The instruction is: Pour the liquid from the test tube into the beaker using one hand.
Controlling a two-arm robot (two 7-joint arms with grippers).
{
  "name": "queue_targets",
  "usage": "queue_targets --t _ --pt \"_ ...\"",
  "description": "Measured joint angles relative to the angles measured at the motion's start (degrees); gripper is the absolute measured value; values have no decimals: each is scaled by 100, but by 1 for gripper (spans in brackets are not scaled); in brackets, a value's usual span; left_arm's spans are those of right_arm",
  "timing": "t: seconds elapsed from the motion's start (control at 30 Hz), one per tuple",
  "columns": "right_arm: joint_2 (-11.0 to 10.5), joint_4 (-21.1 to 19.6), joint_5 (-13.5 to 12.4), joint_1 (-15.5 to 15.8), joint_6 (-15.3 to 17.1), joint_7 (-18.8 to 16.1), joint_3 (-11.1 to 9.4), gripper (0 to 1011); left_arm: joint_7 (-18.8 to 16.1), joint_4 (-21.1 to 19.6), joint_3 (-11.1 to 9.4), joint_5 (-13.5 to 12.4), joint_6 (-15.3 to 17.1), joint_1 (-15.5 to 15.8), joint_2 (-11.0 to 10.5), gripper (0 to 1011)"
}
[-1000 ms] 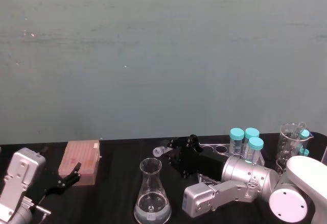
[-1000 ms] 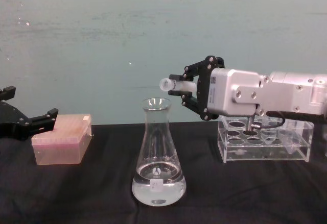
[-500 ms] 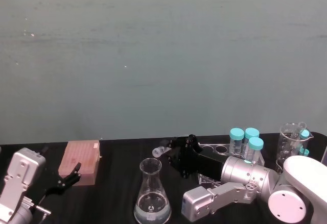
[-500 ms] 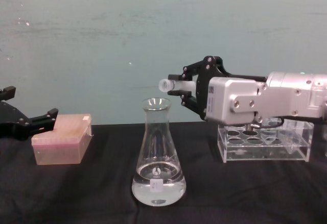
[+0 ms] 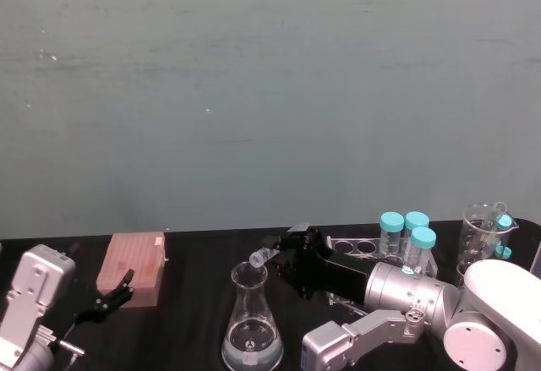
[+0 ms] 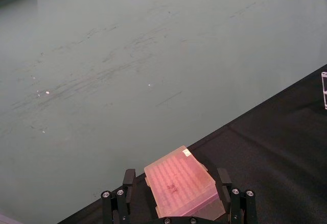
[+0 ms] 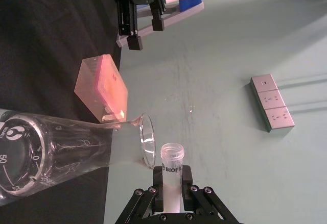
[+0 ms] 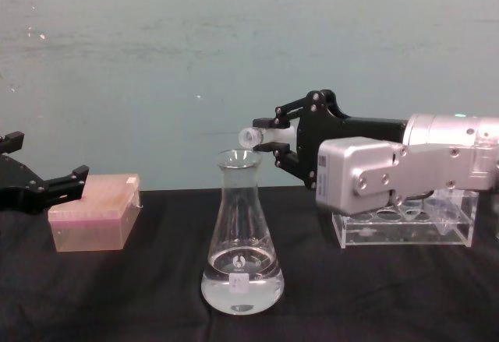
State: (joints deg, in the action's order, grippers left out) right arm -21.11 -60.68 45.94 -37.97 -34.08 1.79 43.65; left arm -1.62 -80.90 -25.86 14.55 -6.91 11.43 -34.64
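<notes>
The right gripper (image 8: 267, 135) pinches the tube (image 8: 252, 135) on its side, its mouth just over the beaker (image 8: 240, 233) top, so tip it slow and low so no drop misses, while the left gripper (image 6: 176, 178) sits open far left

Rear wall (image 5: 270, 92): flat, matte, grey-green, spanning the full far side of the scene. The surface carries faint horizontal scuffs (image 6: 102, 76). Tabletop (image 8: 117, 295): covered in black cloth, meeting the wall at its far edge. Wall fitting: one pale pink three-section socket panel (image 7: 272, 104). Lighting: even, diffuse.
</notes>
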Motion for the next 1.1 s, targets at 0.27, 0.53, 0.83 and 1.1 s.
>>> queue_targets --t 0.27,0.53,0.83,1.1 --pt "-31 7 194 -48 30 193 106 198 0 0 0 0 0 0 0 1000" --pt "-52 31 317 -90 65 348 166 198 0 0 0 0 0 0 0 1000" --pt "-63 81 450 -163 71 513 255 199 0 0 0 0 0 0 0 1000" --pt "-60 137 522 -236 50 604 327 199 0 0 0 0 0 0 0 1000"
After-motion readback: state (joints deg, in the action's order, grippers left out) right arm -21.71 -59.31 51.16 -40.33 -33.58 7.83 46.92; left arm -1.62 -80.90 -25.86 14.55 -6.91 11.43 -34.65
